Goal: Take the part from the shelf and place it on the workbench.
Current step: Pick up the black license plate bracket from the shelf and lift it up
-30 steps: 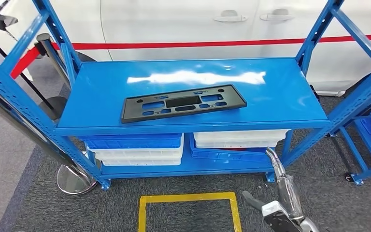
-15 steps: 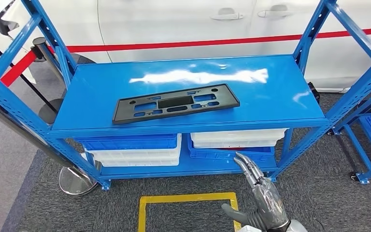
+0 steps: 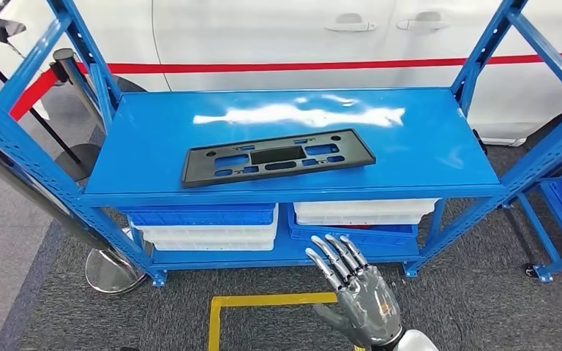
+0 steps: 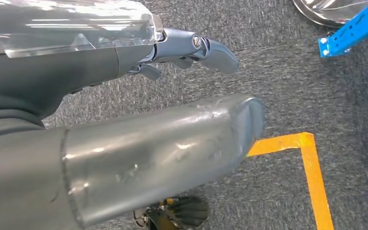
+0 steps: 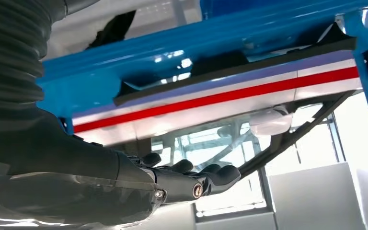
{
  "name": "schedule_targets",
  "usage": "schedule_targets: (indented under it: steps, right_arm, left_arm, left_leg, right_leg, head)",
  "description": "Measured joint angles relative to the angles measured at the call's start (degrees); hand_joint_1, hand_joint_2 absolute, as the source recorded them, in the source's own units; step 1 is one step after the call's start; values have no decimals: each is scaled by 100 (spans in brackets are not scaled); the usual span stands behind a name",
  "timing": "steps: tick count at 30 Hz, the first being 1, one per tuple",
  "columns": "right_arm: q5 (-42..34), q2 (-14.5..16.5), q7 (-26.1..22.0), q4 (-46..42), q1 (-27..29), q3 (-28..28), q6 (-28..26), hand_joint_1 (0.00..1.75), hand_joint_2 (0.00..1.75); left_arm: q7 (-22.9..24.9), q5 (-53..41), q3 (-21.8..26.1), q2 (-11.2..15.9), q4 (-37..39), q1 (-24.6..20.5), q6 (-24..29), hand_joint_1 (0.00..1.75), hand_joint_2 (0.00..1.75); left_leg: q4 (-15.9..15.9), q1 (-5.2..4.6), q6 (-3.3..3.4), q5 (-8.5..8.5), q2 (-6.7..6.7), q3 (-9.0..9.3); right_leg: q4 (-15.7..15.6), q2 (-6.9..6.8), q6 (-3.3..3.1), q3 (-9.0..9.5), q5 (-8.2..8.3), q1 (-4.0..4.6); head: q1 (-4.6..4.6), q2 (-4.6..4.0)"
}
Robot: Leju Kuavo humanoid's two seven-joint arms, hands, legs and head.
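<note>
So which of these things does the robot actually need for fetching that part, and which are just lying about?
For the job:
- black part lying flat on the top level
- blue shelf that holds it
- right hand, raised in front of the shelf, fingers apart, holding nothing

Just lying about:
- blue and white bins on the lower level
- yellow floor marking
- white car behind

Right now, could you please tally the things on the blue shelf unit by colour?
Black part on the top shelf: 1
Blue bins on the lower shelf: 2
White bins on the lower shelf: 4
Total: 7
</note>
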Motion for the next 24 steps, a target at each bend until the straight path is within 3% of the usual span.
schedule_targets:
  steps: [3, 4, 5, 6, 9, 10, 12, 15, 18, 20, 21, 22, 24]
  right_arm:
    - [409, 129, 155, 274, -202, 251, -72, 0, 175]
    - [523, 191, 201, 394, -263, 346, -80, 0, 175]
    - [620, 259, 242, 522, -328, 442, -85, 0, 175]
    - [696, 339, 278, 656, -399, 535, -86, 0, 175]
    - [824, 631, 368, 1055, -666, 776, -86, 0, 175]
    - [844, 740, 391, 1191, -766, 849, -85, 0, 175]
    - [855, 938, 433, 1494, -966, 979, -77, 0, 175]
    - [753, 1166, 461, 1917, -1253, 1098, -63, 0, 175]
    - [575, 1381, 459, 2338, -1538, 1204, -43, 0, 175]
    - [454, 1495, 451, 2636, -1683, 1286, -34, 0, 175]
    - [390, 1549, 445, 2771, -1746, 1325, -32, 0, 175]
    - [325, 1606, 438, 2890, -1805, 1361, -31, 0, 175]
    - [192, 1718, 425, 3050, -1906, 1408, -31, 0, 175]
  left_arm:
    - [27, -90, 5, -4, 3, -20, -39, 0, 0]
    - [37, -119, 13, -3, 4, -23, -60, 0, 0]
    - [45, -146, 23, -3, 5, -24, -82, 0, 0]
    - [54, -168, 36, -3, 6, -26, -108, 0, 0]
    - [80, -232, 76, -5, 8, -51, -210, 0, 0]
    - [90, -256, 87, -3, 9, -61, -253, 0, 0]
    - [118, -287, 106, 3, 11, -75, -350, 0, 0]
    - [163, -315, 133, 18, 10, -92, -502, 0, 0]
    - [202, -368, 157, 37, 11, -106, -650, 0, 0]
    - [233, -390, 195, 54, 11, -105, -746, 0, 0]
    - [247, -400, 213, 60, 11, -104, -796, 0, 0]
    - [259, -411, 227, 68, 11, -105, -847, 0, 0]
    - [272, -452, 236, 83, 11, -116, -945, 0, 0]
  left_leg:
    - [-23, -20, 64, 16, 3, -1]
    - [-22, -35, 69, 14, 0, -1]
    - [-21, -50, 72, 12, -4, 3]
    - [-21, -65, 73, 11, -10, 12]
    - [-16, -103, 52, -2, -23, 36]
    - [-13, -106, 28, -6, -22, 31]
    - [-21, -102, -39, -5, -16, 22]
    - [77, -98, -132, -96, -4, -4]
    - [1012, -59, -217, -570, 3, -443]
    - [1578, -28, -273, -719, 5, -747]
    - [1570, -10, -294, -632, 6, -767]
    - [1348, 10, -311, -452, 8, -682]
    - [558, 43, -332, -52, 17, -326]
  right_leg:
    - [1027, 9, 16, -510, -495, -2]
    - [1303, 9, 14, -659, -561, -1]
    - [1390, 9, 2, -721, -517, 2]
    - [1249, 10, -23, -672, -367, 9]
    - [147, 8, -165, -174, 180, 73]
    - [-86, 6, -198, -73, 249, 97]
    - [-202, 6, -225, -40, 261, 128]
    - [-303, -3, -292, 7, 316, 85]
    - [-346, -24, -338, 30, 332, 57]
    - [-339, -29, -340, 33, 321, 56]
    - [-331, -29, -332, 39, 311, 52]
    - [-317, -26, -319, 48, 295, 46]
    - [-273, -21, -269, 71, 243, 34]
  head:
    - [28, 0]
    - [28, 0]
    - [28, 0]
    - [29, 0]
    - [22, 0]
    - [19, 0]
    - [12, 0]
    - [8, -1]
    - [-23, 0]
    - [-29, 0]
    - [-31, 0]
    - [-32, 0]
    - [-31, 0]
